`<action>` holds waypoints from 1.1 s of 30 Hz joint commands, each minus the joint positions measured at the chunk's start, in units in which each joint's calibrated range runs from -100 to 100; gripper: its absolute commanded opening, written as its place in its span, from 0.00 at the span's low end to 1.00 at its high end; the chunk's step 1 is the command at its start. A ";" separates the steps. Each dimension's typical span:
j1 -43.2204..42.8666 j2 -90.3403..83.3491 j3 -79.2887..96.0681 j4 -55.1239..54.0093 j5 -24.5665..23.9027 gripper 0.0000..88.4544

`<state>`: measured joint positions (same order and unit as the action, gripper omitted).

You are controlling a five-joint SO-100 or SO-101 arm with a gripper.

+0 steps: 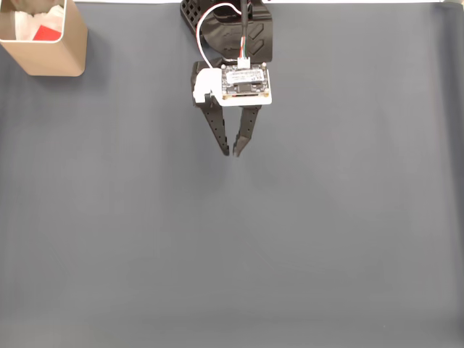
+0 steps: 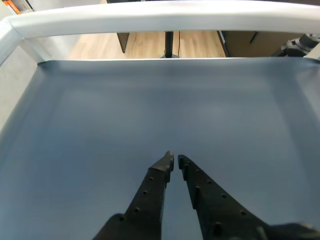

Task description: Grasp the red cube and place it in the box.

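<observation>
The box [image 1: 51, 54] was seen at the top left corner of the fixed view, standing on the grey desk [image 1: 326, 239]. The cube [image 1: 48, 33] was found inside it, lying against the white lining. The arm's gripper [image 1: 235, 153] was held over the middle of the desk, well apart from the box, with its jaws nearly pressed together and nothing pinched between them. In the wrist view the gripper [image 2: 174, 161] was shown above bare grey surface, its tips separated by a thin gap. A white rail [image 2: 160, 20] was seen across the top of that view.
</observation>
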<state>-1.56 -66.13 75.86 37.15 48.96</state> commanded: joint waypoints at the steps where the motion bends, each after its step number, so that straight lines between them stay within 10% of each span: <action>1: -0.43 -6.83 4.98 -1.17 -0.93 0.00; 33: 0.92 -33.61 23.87 25.55 -0.54 0.00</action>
<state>-1.48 -99.22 99.01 60.38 48.62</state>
